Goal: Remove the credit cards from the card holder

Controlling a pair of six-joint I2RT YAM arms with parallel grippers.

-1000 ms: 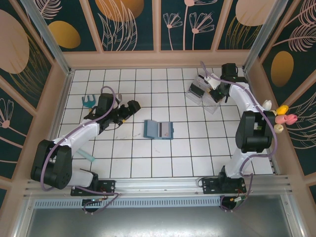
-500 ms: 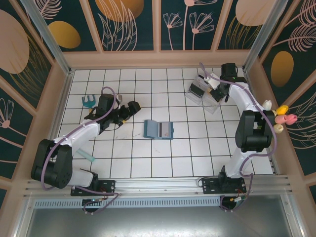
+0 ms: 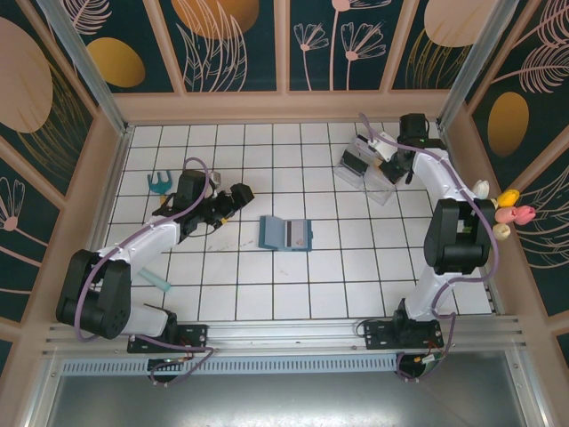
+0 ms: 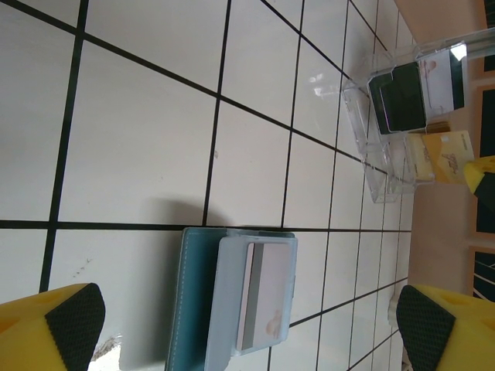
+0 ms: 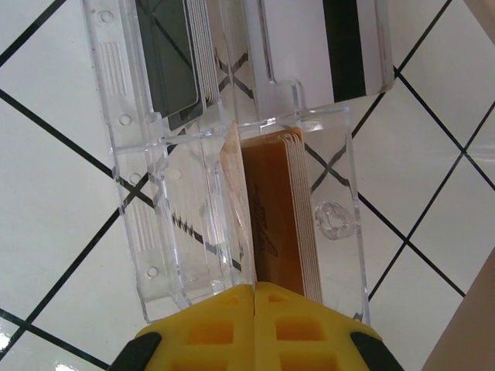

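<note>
The teal card holder (image 3: 286,233) lies open flat at the middle of the tiled floor. A greyish credit card with a dark stripe (image 4: 267,294) sits in its clear pocket, on the teal cover (image 4: 197,301). My left gripper (image 3: 238,194) hovers about one tile to its left, open wide, and the holder lies ahead between the two black pads (image 4: 73,325). My right gripper (image 3: 394,167) is at the clear tray (image 3: 366,173) at the back right. Its yellow fingers (image 5: 254,313) are shut at the end of the compartment that holds a stack of orange cards (image 5: 278,209).
The clear tray (image 5: 147,232) also holds dark cards (image 5: 166,54) and a white card with a black stripe (image 5: 340,46). A teal clip-like thing (image 3: 160,182) lies at the back left, a pale strip (image 3: 156,281) at the front left. Wooden walls close the floor.
</note>
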